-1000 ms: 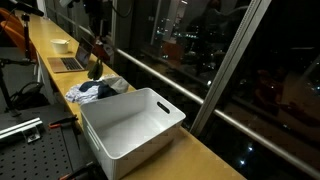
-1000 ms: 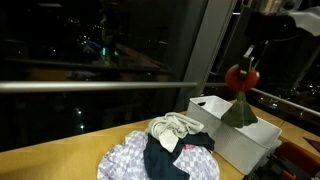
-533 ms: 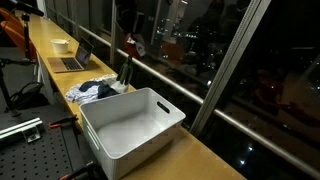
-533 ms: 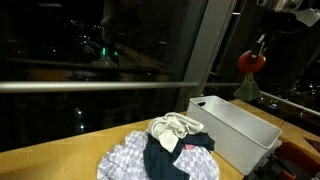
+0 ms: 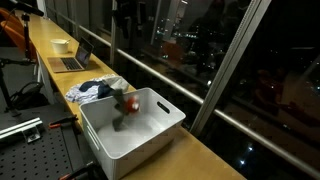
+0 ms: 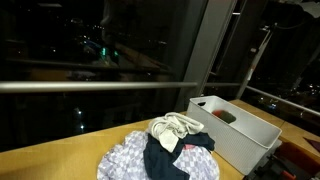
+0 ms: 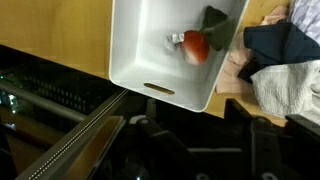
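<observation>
A red and dark-green soft thing [image 7: 198, 45] lies inside the white plastic bin [image 7: 140, 40]; it is blurred in an exterior view [image 5: 128, 103] and shows as a dark lump in the bin [image 6: 222, 116]. My gripper [image 7: 192, 110] hovers high above the bin's handle end, open, its dark fingers wide apart with nothing between them. In an exterior view the arm [image 5: 126, 14] reaches in at the top, above the bin [image 5: 165, 106]. Beside the bin [image 6: 240, 145] lies a pile of clothes [image 6: 170, 150], also seen in the wrist view [image 7: 285, 60].
The bin and the clothes pile [image 5: 97, 90] sit on a long wooden counter [image 5: 200, 155] along a dark window with a metal rail [image 5: 170, 75]. Farther along the counter are a laptop [image 5: 72, 62] and a white bowl [image 5: 61, 45].
The gripper carried the red and green thing from above the clothes to above the bin, then opened. The thing dropped into the bin.
</observation>
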`<state>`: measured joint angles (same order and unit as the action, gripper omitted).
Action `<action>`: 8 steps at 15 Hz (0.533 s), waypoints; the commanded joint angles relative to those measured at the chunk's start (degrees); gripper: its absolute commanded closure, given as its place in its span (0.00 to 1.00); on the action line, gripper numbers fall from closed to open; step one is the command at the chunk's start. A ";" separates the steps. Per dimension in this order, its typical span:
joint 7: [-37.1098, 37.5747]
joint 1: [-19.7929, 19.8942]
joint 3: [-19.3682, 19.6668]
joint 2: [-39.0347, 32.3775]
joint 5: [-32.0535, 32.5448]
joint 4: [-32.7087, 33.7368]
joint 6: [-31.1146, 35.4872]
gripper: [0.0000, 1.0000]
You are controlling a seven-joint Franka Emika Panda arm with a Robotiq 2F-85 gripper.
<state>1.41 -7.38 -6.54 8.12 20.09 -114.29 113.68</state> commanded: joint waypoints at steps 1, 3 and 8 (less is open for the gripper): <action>-1.47 0.09 -0.99 1.60 -0.11 0.78 -1.62 0.01; -1.29 -0.46 -1.93 0.34 -0.17 2.38 -1.39 0.00; -2.35 -2.77 -4.65 -7.69 -1.67 7.91 2.80 0.00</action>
<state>0.64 -8.93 -9.89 6.39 19.99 -111.24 114.49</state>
